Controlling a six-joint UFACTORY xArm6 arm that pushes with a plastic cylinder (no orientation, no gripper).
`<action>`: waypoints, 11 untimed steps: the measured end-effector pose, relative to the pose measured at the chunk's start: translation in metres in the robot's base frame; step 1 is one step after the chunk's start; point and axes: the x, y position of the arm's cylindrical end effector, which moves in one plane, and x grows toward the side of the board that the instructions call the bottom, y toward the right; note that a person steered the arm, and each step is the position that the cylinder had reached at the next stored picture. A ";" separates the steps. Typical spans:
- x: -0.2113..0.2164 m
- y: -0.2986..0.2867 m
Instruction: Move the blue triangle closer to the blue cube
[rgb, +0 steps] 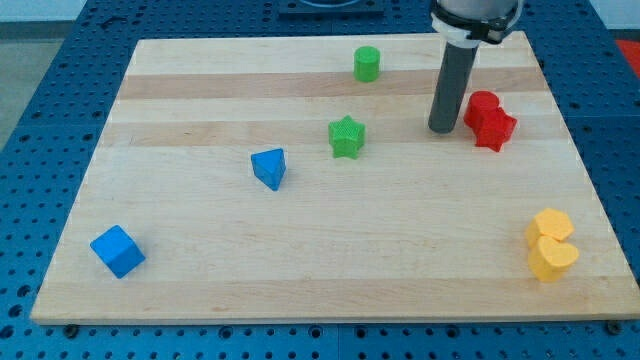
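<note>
The blue triangle (269, 168) lies left of the board's middle. The blue cube (117, 251) sits near the board's bottom left corner, well apart from the triangle, down and to the left of it. My tip (441, 130) rests on the board at the upper right, just left of the red blocks and far to the right of the blue triangle. The dark rod rises from it toward the view's top.
A green star (346, 137) lies right of the triangle. A green cylinder (367, 64) stands near the top edge. Two red blocks (489, 120) touch each other right of my tip. Two yellow blocks (551, 245) sit at the lower right. The wooden board (200, 290) lies on a blue perforated table.
</note>
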 end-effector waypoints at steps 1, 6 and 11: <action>0.031 -0.002; 0.057 -0.180; 0.085 -0.277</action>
